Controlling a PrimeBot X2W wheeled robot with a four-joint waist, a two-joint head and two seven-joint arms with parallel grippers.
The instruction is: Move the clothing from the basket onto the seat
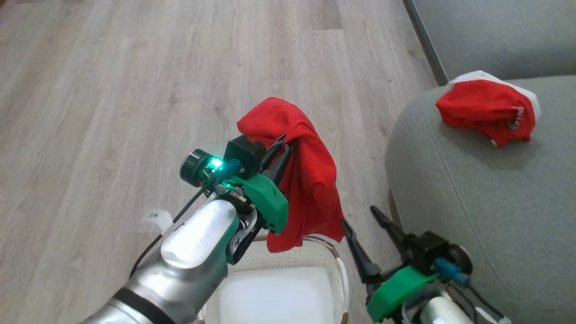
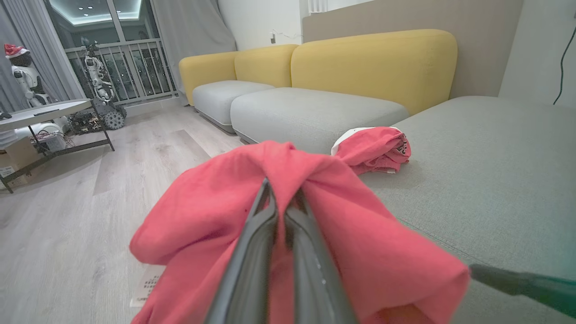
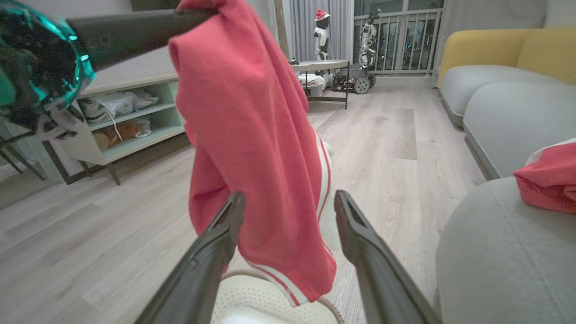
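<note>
Wood floor, grey seat at right. Left gripper clamped tight on striped garment, held up, hem hanging just over basket. Right gripper spread wide, gripping nothing, between basket and seat. 2nd garment bunched on seat, well apart from basket.

Pale wood-plank floor: white perforated basket with brown braided rim stands on it, just beside the grey-green seat. Small white paper label is attached to the left arm's cable. On the seat: one crumpled red garment with white trim, near the cushion's rounded edge.
</note>
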